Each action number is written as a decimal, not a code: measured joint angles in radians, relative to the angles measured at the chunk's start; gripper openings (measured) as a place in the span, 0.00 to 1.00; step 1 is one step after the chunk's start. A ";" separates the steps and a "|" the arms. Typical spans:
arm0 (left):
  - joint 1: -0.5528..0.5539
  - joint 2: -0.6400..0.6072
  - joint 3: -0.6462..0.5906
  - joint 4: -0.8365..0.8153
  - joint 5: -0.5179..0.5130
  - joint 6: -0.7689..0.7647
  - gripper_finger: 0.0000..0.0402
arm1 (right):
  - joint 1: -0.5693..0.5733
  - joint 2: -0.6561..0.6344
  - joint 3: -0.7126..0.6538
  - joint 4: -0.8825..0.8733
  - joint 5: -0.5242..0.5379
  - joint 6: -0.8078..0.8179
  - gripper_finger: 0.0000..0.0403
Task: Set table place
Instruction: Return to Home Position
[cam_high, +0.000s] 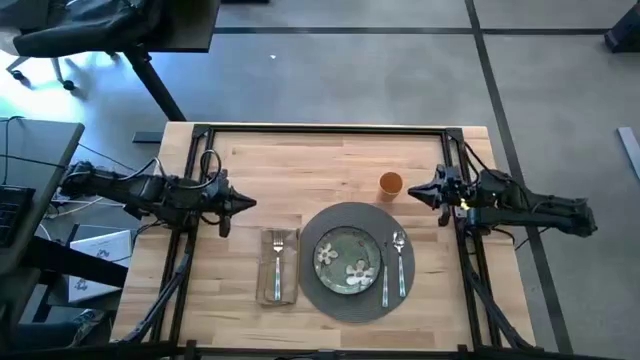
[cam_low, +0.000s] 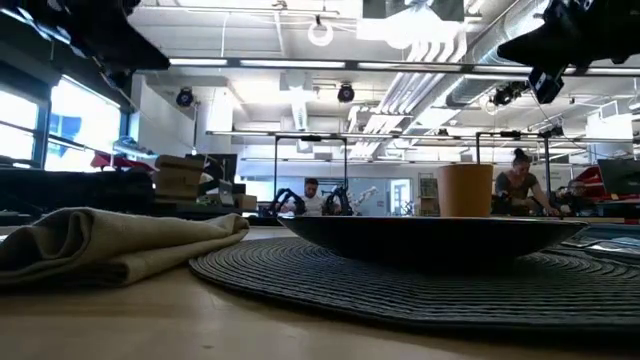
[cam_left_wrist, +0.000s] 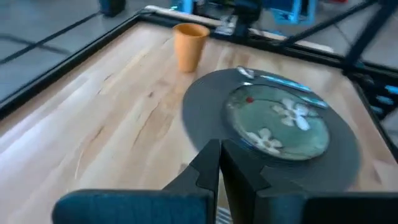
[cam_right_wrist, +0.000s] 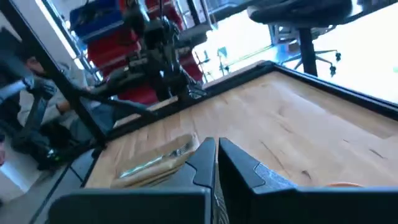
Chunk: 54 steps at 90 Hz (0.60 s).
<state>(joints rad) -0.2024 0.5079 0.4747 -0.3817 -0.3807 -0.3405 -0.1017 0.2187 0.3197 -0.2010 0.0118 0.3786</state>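
A round grey woven mat (cam_high: 315, 290) lies near one long edge of the light butcher-block wooden table (cam_high: 300, 170). A small green floral plate (cam_high: 347, 262) sits centred on it, with a pale-handled metal spoon (cam_high: 399, 262) and knife (cam_high: 385, 282) beside the plate. A folded beige cloth napkin (cam_high: 290, 282) bearing a fork (cam_high: 278, 250) lies just beside the mat, and a small orange cup (cam_high: 390, 183) stands upright just past the mat's inner rim.

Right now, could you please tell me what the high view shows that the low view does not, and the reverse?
Only the high view: a fork on the napkin, a knife and spoon on the mat right of the plate, and the left pincer and right pincer, both shut, at the table sides. Only the low view: people in the room behind. Both: the napkin, mat, plate and orange cup.
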 joint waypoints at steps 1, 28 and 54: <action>0.000 -0.003 -0.003 -0.002 -0.007 -0.004 0.00 | 0.000 -0.004 -0.002 -0.001 0.000 0.005 0.00; -0.004 0.004 -0.009 0.007 0.031 -0.010 0.00 | 0.001 -0.024 -0.016 0.017 -0.029 0.008 0.00; -0.003 -0.058 -0.009 0.040 0.171 0.095 0.00 | 0.001 -0.053 -0.143 0.161 -0.069 -0.037 0.00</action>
<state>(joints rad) -0.2051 0.4496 0.4652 -0.3419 -0.2100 -0.2456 -0.1010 0.1659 0.1763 -0.0397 -0.0570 0.3416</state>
